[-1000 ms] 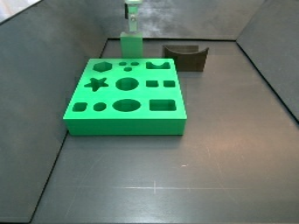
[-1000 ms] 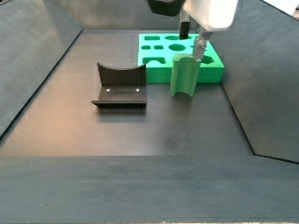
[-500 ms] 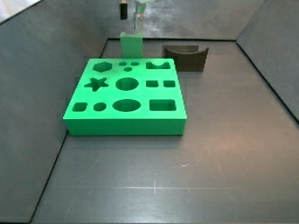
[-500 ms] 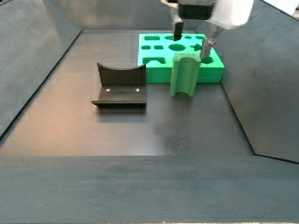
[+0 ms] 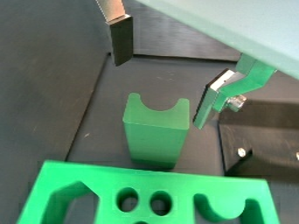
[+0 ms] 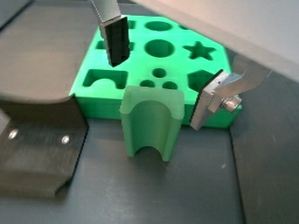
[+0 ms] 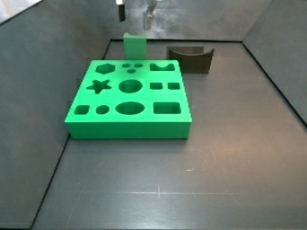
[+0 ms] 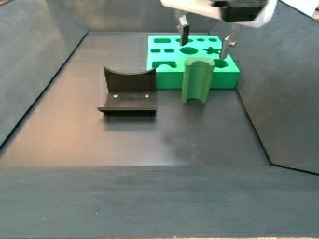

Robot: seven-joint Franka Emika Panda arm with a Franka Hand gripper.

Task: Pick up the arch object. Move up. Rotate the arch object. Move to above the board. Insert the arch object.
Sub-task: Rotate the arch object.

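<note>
The arch object (image 5: pixel 156 131) is a small bright green upright block with a scooped top, standing on the dark floor beside the board (image 6: pixel 152 52). It also shows in a wrist view (image 6: pixel 153 122) and both side views (image 7: pixel 135 45) (image 8: pixel 197 79). The board is a large green slab with shaped cutouts, seen in both side views (image 7: pixel 129 97) (image 8: pixel 169 63). My gripper (image 5: pixel 163 74) is open and empty, just above the arch object, one finger on each side of it. It shows too in a wrist view (image 6: pixel 162 66) and both side views (image 7: pixel 135 16) (image 8: pixel 206 44).
A dark brown open bracket with a scooped top (image 7: pixel 192 57) stands next to the arch object, also seen in a side view (image 8: pixel 127 91) and a wrist view (image 6: pixel 35 131). Grey walls (image 7: pixel 48 54) enclose the floor.
The gripper has turned about its vertical axis above the arch object; its fingers now stand on either side of the block. The arch object has not moved.
</note>
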